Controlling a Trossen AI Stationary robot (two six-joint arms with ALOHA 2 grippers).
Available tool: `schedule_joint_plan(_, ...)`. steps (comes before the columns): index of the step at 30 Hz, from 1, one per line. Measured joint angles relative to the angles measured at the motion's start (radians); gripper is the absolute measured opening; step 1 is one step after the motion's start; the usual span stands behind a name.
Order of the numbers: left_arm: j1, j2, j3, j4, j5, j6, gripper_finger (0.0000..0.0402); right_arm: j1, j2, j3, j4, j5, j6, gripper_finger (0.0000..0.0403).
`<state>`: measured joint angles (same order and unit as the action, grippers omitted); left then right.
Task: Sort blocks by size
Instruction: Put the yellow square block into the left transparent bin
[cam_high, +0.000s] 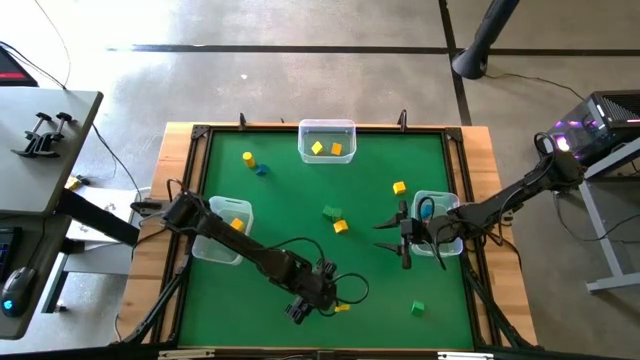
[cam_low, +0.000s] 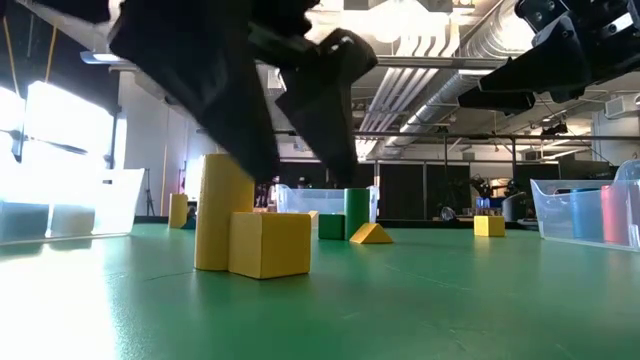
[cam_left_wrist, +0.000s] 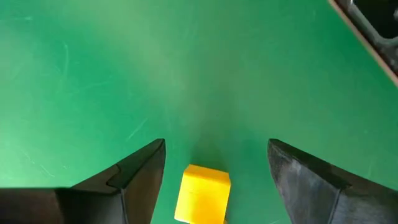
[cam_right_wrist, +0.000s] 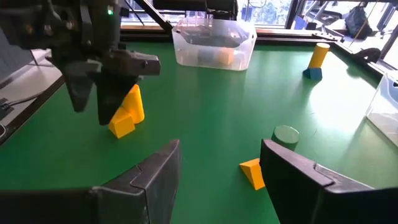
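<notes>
The yellow block (cam_left_wrist: 203, 193) lies on the green table (cam_high: 290, 190) near its front edge, about midway along, just beside a taller yellow cylinder (cam_low: 222, 210). The left gripper (cam_high: 322, 300) hangs right over it, fingers (cam_left_wrist: 140, 168) spread wide on either side and touching nothing, the block free between them.

Other blocks are scattered: a green one (cam_high: 418, 308) near the front right corner, a green cylinder (cam_high: 331, 212) and yellow wedge (cam_high: 340, 226) at mid-table, a yellow cube (cam_high: 399, 187) towards the right, a yellow cylinder (cam_high: 248, 158) and blue piece (cam_high: 260, 169) towards the back left.

Three clear bins hold more pieces: back bin (cam_high: 327, 127), left bin (cam_high: 222, 210), right bin (cam_high: 440, 198).

The right gripper (cam_high: 392, 236) hovers beside the right bin, released and empty.
</notes>
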<state>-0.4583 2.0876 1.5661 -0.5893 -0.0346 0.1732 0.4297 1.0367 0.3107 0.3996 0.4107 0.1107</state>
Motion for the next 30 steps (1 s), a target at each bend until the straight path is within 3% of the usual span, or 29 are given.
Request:
schedule_joint_plan(6, 0.005, 0.014, 0.000, -0.081, -0.012, 0.057, 0.0269, 0.000, 0.000, 0.000, 0.000, 0.000, 0.003, 0.0211)
schedule_joint_plan(17, 0.018, 0.046, 0.001, -0.036, -0.050, 0.110, 0.0260, 0.000, 0.012, 0.000, -0.017, 0.003, 0.004, 0.0211)
schedule_joint_plan(30, 0.021, 0.063, 0.000, -0.065, 0.008, 0.145, 0.0225, 0.000, 0.011, 0.000, -0.015, 0.003, 0.003, 0.0211)
